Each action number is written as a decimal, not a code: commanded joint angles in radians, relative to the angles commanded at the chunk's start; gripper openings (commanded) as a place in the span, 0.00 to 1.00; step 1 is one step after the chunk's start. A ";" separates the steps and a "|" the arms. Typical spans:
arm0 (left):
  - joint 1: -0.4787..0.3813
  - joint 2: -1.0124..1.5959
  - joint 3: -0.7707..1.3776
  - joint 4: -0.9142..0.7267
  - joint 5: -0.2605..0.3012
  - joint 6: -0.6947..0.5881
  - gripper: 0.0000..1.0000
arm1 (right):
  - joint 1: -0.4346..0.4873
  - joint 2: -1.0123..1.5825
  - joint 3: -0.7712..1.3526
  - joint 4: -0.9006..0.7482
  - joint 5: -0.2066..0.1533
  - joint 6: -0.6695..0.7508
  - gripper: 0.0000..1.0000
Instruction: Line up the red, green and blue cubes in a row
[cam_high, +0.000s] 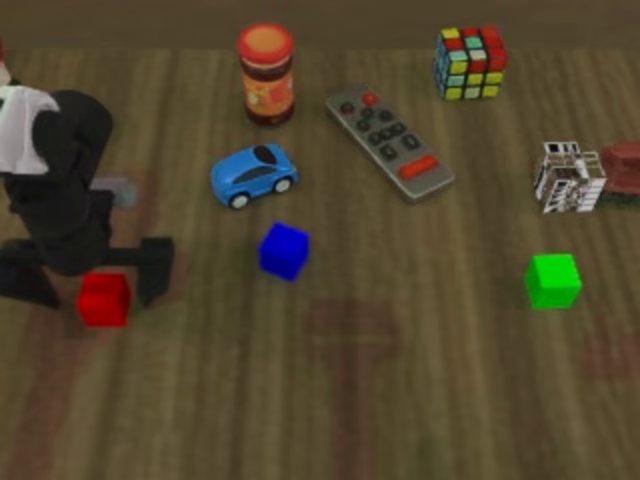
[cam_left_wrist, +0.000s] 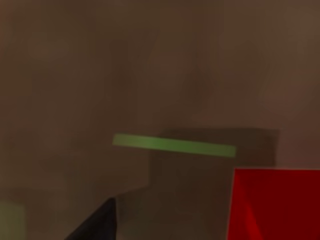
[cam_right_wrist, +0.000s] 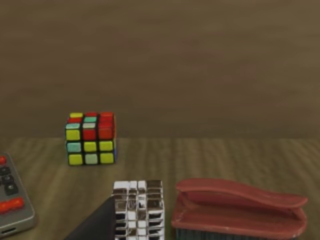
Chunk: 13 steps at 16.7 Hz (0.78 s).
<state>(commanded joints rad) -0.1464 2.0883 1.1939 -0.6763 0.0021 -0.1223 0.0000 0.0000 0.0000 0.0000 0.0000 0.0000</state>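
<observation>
The red cube (cam_high: 103, 298) sits at the table's left, between the spread fingers of my left gripper (cam_high: 90, 288), which is open and straddles it. In the left wrist view the red cube (cam_left_wrist: 275, 205) is close up beside one dark finger (cam_left_wrist: 97, 222), with a gap between them. The blue cube (cam_high: 284, 250) lies left of the middle and the green cube (cam_high: 553, 280) at the right. My right arm is outside the top view. My right gripper (cam_right_wrist: 160, 234) is open, with one dark finger (cam_right_wrist: 97, 225) showing.
Along the back stand a jar (cam_high: 266, 75), a blue toy car (cam_high: 253, 175), a grey remote (cam_high: 390, 143) and a multicoloured puzzle cube (cam_high: 470, 62). A silvery gridded cube (cam_high: 568, 178) and a red brush (cam_high: 622, 172) lie at the right edge.
</observation>
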 joint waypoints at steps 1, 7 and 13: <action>0.000 0.000 0.000 0.000 0.000 0.000 1.00 | 0.000 0.000 0.000 0.000 0.000 0.000 1.00; 0.000 0.000 0.000 0.000 0.000 0.000 0.62 | 0.000 0.000 0.000 0.000 0.000 0.000 1.00; 0.000 0.000 0.000 0.000 0.000 0.000 0.17 | 0.000 0.000 0.000 0.000 0.000 0.000 1.00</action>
<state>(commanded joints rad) -0.1464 2.0883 1.1939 -0.6763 0.0021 -0.1223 0.0000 0.0000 0.0000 0.0000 0.0000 0.0000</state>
